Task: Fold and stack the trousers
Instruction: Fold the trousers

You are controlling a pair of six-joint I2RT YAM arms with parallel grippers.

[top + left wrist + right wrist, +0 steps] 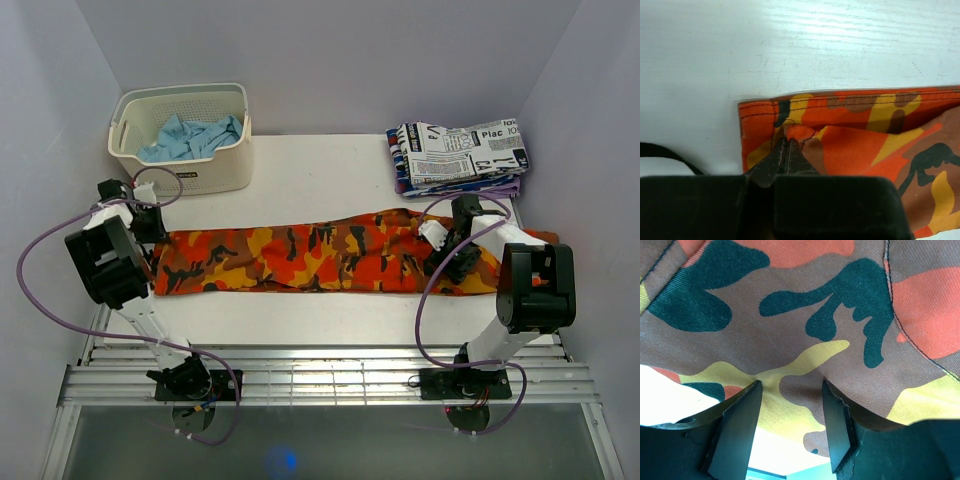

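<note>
The trousers, in orange, red, yellow and dark camouflage, lie stretched flat across the white table from left to right. At their left end my left gripper is shut, and in the left wrist view its tips pinch a small fold of the trousers just inside the stitched hem. My right gripper is down on the right part of the trousers. In the right wrist view it stands open, both fingertips touching the cloth, which spans the gap between them.
A white basket holding light blue cloth stands at the back left. A folded stack topped by a white newspaper-print garment sits at the back right. Grey walls close in both sides. Metal rails run along the near edge.
</note>
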